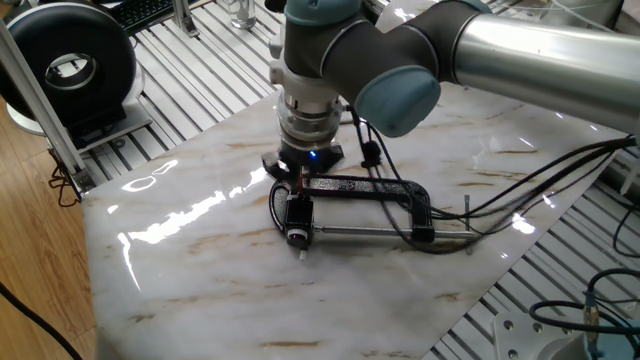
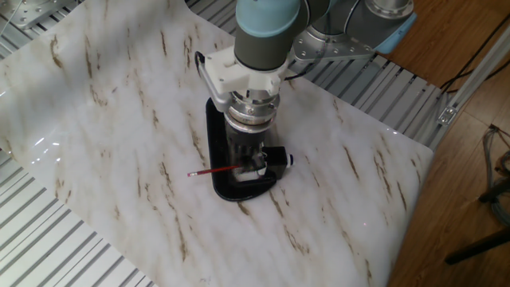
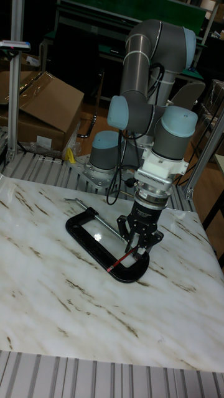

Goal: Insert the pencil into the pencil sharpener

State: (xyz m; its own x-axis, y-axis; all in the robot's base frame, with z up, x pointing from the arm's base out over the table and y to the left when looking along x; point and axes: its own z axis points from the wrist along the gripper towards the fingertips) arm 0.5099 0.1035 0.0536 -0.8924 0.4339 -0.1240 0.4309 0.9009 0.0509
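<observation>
My gripper (image 2: 245,166) points straight down and is shut on the dark-red pencil (image 2: 210,171). The pencil lies nearly level, and its free end sticks out to the left over the marble top. Just right of the fingers sits the small black pencil sharpener (image 2: 276,157), its pale round end facing right. In one fixed view the gripper (image 1: 297,190) hangs directly over the sharpener (image 1: 297,216). The tall fixed view shows the gripper (image 3: 138,250) holding the pencil (image 3: 121,260) over the curved end of the black clamp (image 3: 87,235). Whether the pencil tip touches the sharpener is hidden by the fingers.
The large black C-clamp (image 1: 370,187) lies on the marble slab (image 1: 200,270), its steel screw rod (image 1: 380,233) pointing right. Black cables (image 1: 520,200) trail over the slab's right side. A round black device (image 1: 70,65) and a metal post stand at the left, off the slab.
</observation>
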